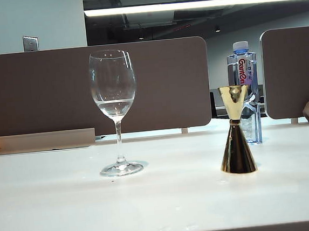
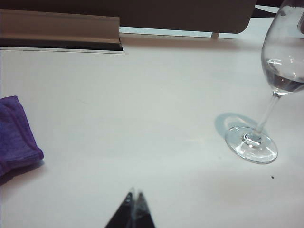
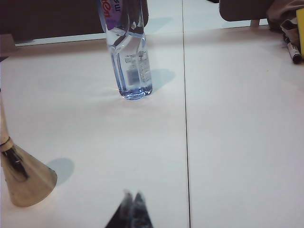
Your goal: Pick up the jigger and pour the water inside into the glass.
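The gold jigger (image 1: pixel 235 130) stands upright on the white table at the right, small cone up; its lower cone (image 3: pixel 23 176) shows in the right wrist view. The clear stemmed glass (image 1: pixel 115 111) stands at centre left with a little water (image 1: pixel 115 106) in its bowl; the left wrist view shows its foot (image 2: pixel 251 143) and bowl. Whether the jigger holds water cannot be seen. My left gripper (image 2: pixel 134 194) is shut, empty, well short of the glass. My right gripper (image 3: pixel 132 195) is shut, empty, off to the side of the jigger. Neither arm appears in the exterior view.
A clear plastic bottle (image 1: pixel 244 91) with a white cap stands behind the jigger (image 3: pixel 130 57). A purple cloth (image 2: pixel 15 135) lies on the table away from the glass. Grey partitions (image 1: pixel 157 85) line the table's back edge. A marker (image 3: pixel 290 47) lies at the far side.
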Available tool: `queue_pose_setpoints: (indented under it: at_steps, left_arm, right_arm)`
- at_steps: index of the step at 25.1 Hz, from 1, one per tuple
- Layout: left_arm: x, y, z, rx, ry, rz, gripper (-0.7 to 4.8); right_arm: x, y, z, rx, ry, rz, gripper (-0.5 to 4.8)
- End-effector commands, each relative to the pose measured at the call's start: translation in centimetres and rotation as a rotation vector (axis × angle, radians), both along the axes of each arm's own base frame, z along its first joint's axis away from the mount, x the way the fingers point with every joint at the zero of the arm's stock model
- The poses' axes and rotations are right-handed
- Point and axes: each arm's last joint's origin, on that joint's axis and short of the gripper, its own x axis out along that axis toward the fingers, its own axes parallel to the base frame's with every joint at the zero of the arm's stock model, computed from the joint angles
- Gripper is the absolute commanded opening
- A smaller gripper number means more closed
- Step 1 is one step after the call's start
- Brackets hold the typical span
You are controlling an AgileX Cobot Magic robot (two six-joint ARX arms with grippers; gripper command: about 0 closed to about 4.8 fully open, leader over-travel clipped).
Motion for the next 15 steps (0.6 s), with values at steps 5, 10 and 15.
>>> queue_pose_setpoints:
  at_steps: [5, 10, 15]
  left_arm:
    - [0.02, 0.02, -0.02, 0.004, -0.003, 0.003, -0.05]
    - [0.02, 0.02, -0.02, 0.002, -0.003, 0.003, -0.05]
    - [-0.01, -0.06, 0.28, -0.064, -0.005, -0.015, -0.05]
  right_arm:
    - [0.06, 0.00, -0.12, 0.004, -0.005, -0.001, 0.04]
    - [0.06, 0.00, -0.12, 0.004, -0.005, -0.001, 0.04]
    - [0.03, 0.20, -0.04, 0.027, -0.010, 0.066, 0.04]
